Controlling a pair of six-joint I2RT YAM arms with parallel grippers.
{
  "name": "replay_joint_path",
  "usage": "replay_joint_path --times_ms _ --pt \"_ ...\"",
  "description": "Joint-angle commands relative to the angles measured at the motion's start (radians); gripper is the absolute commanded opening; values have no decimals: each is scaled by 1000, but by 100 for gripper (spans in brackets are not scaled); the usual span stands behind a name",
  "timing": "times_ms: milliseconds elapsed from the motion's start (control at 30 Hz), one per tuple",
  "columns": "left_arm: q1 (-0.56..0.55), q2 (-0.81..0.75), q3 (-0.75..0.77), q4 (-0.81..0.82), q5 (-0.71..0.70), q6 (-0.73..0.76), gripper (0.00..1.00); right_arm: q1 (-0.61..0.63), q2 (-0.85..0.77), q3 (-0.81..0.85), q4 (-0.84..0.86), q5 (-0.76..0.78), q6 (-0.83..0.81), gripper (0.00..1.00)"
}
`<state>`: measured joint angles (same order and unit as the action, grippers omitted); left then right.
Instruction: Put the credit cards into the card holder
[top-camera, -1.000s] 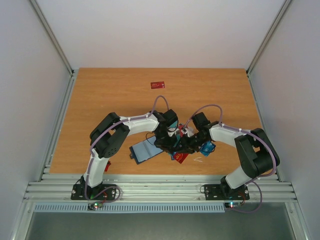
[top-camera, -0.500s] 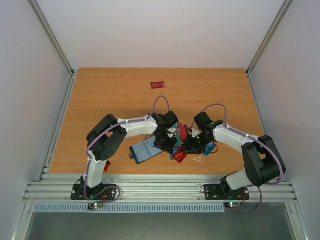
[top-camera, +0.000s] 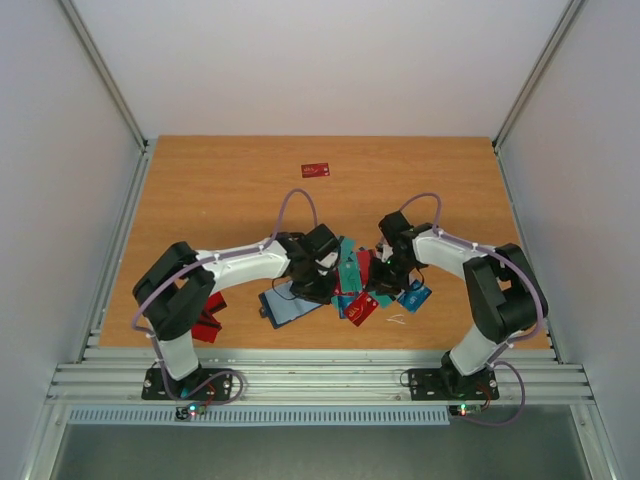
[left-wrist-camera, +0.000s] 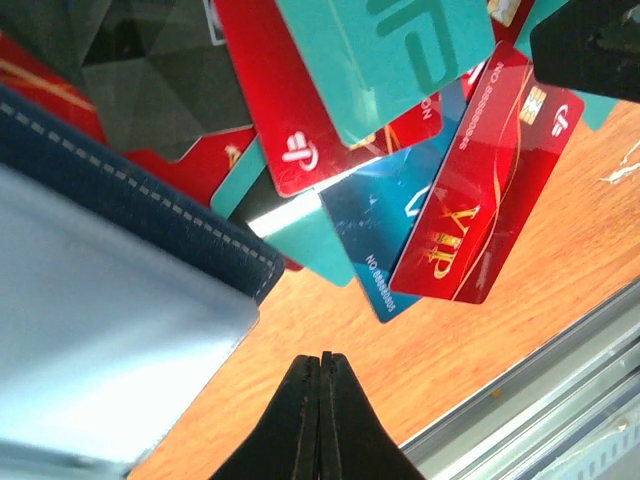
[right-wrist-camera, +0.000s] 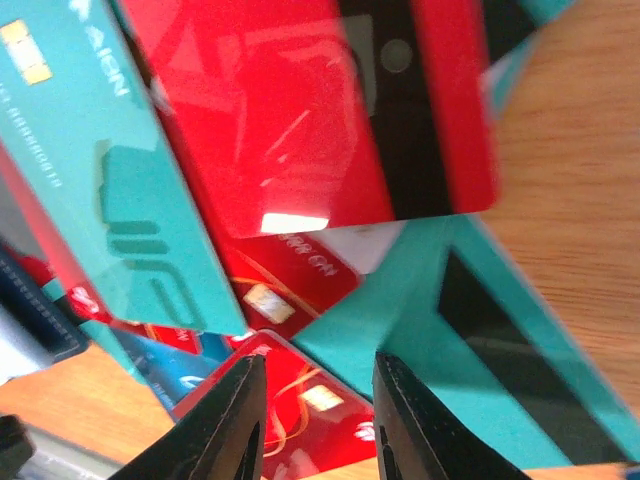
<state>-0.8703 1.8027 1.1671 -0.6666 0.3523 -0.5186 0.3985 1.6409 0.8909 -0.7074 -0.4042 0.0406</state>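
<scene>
The credit cards (top-camera: 355, 283) lie in an overlapping pile of teal, red and blue at the table's front middle. The card holder (top-camera: 285, 304) lies open just left of them, navy edge (left-wrist-camera: 140, 215) and grey-blue inside. My left gripper (top-camera: 322, 288) is shut and empty (left-wrist-camera: 322, 360), low over bare wood between the holder and a red VIP card (left-wrist-camera: 480, 230). My right gripper (top-camera: 381, 279) is open (right-wrist-camera: 318, 385) and empty, right above the pile, over a red card (right-wrist-camera: 300, 410) and a teal card with a black stripe (right-wrist-camera: 470, 340).
One red card (top-camera: 316, 170) lies alone at the back middle. A blue card (top-camera: 414, 296) lies right of the pile. Red cards (top-camera: 210, 322) lie by the left arm's base. The metal front rail (left-wrist-camera: 560, 400) runs close by.
Both grippers have drawn apart from over the pile, the left one leftward and higher, the right one back. More of the spread cards shows between them.
</scene>
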Motion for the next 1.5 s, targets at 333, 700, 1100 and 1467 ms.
replay_joint_path --times_ms 333,700,1100,1467 --pt "-9 -82 -104 100 -38 -90 2 141 63 8 -53 15 -92 30" --pt "-21 -132 -197 184 15 -106 4 289 84 -2 -38 -55 -133 30" --pt "-41 -160 -250 230 -50 -141 10 337 50 -16 -17 -133 -131 30" --pt "-76 11 -27 120 -157 -148 15 334 -171 -30 -164 -40 2 30"
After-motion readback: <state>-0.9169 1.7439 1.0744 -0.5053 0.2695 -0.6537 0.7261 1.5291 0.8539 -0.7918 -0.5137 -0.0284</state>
